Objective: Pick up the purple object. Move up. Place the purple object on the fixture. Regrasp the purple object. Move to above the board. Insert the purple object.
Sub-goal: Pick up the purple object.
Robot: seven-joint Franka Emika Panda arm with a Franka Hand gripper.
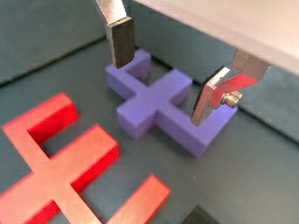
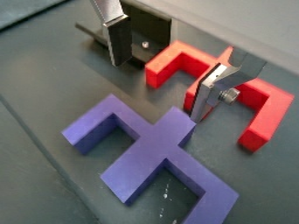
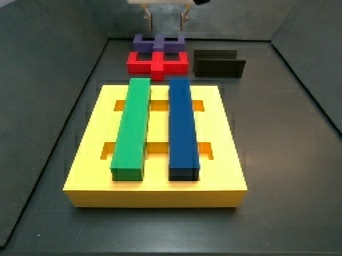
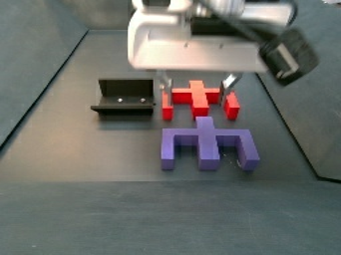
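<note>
Lying below the open pincer point(image 1: 167, 72): purple object point(image 1: 163, 102).

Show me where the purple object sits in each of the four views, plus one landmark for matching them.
Wrist view: purple object at centre, between the open gripper fingers.
Wrist view: purple object across the lower half, nearer the camera than the red block.
Side view: purple object at the far end, behind the red block.
Side view: purple object at centre, below the gripper.
Shared landmark: the red block beside it.
</note>
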